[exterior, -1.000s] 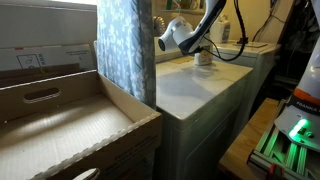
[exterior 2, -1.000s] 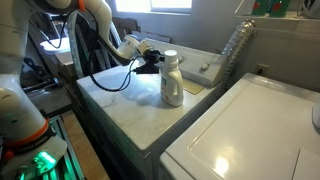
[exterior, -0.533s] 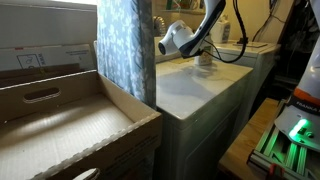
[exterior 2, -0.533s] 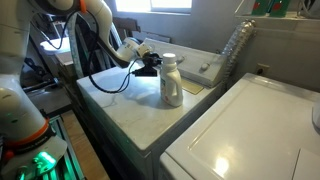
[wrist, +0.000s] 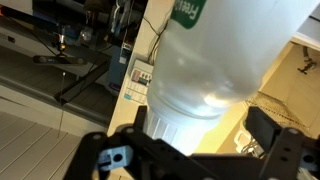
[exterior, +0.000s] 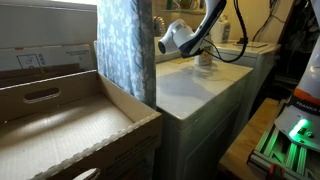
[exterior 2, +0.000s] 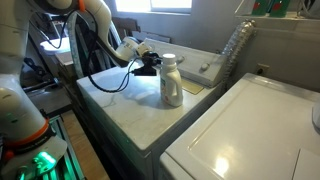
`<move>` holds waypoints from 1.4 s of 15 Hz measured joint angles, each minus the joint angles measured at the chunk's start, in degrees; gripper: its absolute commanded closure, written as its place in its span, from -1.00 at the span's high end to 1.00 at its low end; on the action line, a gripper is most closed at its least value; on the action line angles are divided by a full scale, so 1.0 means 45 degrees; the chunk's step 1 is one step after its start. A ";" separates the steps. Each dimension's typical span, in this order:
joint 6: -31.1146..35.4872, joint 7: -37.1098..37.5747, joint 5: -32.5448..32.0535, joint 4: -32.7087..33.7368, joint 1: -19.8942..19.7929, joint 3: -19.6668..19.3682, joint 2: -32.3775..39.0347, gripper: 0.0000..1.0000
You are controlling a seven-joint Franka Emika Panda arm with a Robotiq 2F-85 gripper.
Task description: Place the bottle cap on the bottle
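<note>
The white bottle (exterior 2: 173, 86) stands upright on the white countertop (exterior 2: 125, 105) and shows small in an exterior view (exterior: 205, 59). The small white ribbed bottle cap (exterior 2: 169, 57) sits on its neck. In the wrist view, which stands upside down, the bottle (wrist: 215, 50) with its green label fills the frame. The cap (wrist: 170, 125) lies between my jaws. My gripper (wrist: 195, 150) is open. The left finger is close to the cap and the right finger is apart from it. From outside, my gripper (exterior 2: 154, 63) reaches the bottle's top from the side (exterior: 197, 50).
A white washing machine lid (exterior 2: 250, 130) lies beside the counter. A ribbed vent duct runs up the wall at the back. A black cable (exterior 2: 108, 80) loops from my arm above the counter. A cardboard box (exterior: 60, 120) and a patterned curtain (exterior: 125, 50) stand nearby.
</note>
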 measured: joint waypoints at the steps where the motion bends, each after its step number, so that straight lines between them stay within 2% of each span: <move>1: 0.0156 -0.0200 0.0142 0.0015 -0.0067 -0.0001 -0.0234 1.00; 9: 0.2984 -0.3249 0.2208 0.0285 -0.0882 -0.0168 -0.2967 1.00; 16: 0.5551 -0.6891 0.5562 0.0734 -0.1250 -0.0688 -0.4709 1.00; 21: 0.6151 -0.9679 0.8267 0.0730 -0.1297 -0.1066 -0.5781 1.00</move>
